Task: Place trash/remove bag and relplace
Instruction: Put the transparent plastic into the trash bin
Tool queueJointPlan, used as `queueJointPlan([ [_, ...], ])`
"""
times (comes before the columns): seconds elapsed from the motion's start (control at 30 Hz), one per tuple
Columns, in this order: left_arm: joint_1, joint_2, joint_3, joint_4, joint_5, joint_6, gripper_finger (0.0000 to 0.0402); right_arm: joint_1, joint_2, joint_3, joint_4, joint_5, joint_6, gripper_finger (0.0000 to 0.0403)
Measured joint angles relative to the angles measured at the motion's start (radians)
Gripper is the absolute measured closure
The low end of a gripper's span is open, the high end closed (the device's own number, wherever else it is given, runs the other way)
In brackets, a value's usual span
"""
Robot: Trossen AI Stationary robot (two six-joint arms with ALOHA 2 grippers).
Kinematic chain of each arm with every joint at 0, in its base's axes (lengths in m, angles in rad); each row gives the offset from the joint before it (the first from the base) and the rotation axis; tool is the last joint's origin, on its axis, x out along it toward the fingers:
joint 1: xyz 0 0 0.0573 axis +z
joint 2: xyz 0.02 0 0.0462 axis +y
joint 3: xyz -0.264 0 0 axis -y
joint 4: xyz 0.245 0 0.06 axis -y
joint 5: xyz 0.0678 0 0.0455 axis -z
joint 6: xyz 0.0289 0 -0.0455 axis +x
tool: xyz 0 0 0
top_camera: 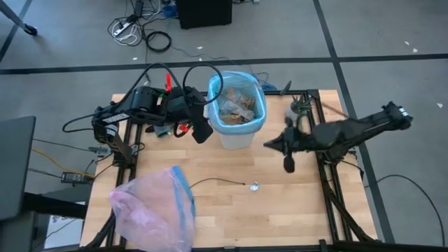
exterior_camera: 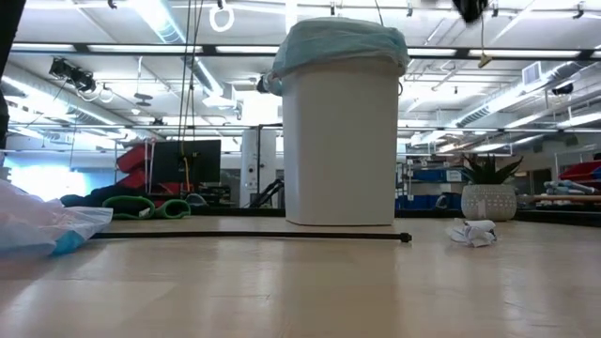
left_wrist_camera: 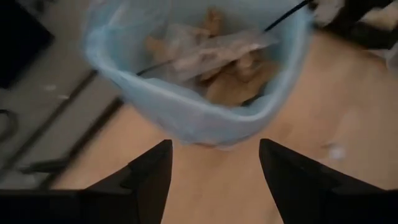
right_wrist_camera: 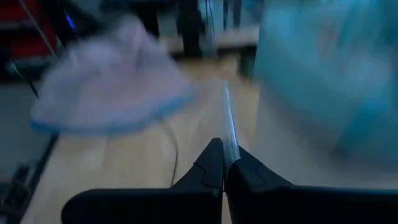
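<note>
On the near left corner of your table (top_camera: 294,210) lies the pink bag (top_camera: 154,206) with its blue rim band, slack and well apart from the bin. Your left claw (left_wrist_camera: 214,171) hangs just left of the bin (top_camera: 236,133), over its rim, fingers spread wide and pinching nothing; its wrist view looks down into the bin mouth. The bin stands upright at the far middle of the table, lined with the bag (top_camera: 238,120), whose light-blue edge is folded out over the rim. The trash (top_camera: 236,105) sits inside it: clear wrappers and brown leaf clumps. In front of the bin a thin dark stick (top_camera: 218,180) lies flat on the wood, and just right of its end rests a small crumpled white scrap (top_camera: 254,186). Your right claw (right_wrist_camera: 225,163) hovers right of the bin, above the table, fingers pressed together on a thin clear strip (right_wrist_camera: 230,127) that sticks out ahead of them.
</note>
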Motion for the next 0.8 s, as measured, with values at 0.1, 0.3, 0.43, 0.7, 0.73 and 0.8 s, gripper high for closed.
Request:
queueJointPlan([
  [0.1,-0.001,0.000,0.016,0.095,0.131,-0.051,0.0154,-0.023,0.004,0.108,-0.021,-0.008,-0.147,0.0403],
  [0.3,-0.043,-0.017,0.021,0.271,0.218,0.015,0.0154,-0.142,0.051,0.267,-0.020,-0.008,-0.396,0.0403],
  [0.43,-0.046,-0.025,0.021,0.240,0.201,0.020,0.0154,-0.277,0.129,0.334,-0.029,-0.088,-0.461,0.0403],
  [0.7,-0.058,-0.019,0.020,0.094,0.190,0.019,0.0154,-0.493,0.331,0.459,-0.030,-0.203,-0.361,0.0403],
  [0.73,-0.058,-0.019,0.020,0.069,0.174,0.019,0.0154,-0.515,0.356,0.477,-0.030,-0.222,-0.335,0.0403],
  [0.8,-0.058,-0.019,0.020,0.005,0.139,0.016,0.0154,-0.553,0.404,0.514,-0.046,-0.253,-0.300,0.0403],
])
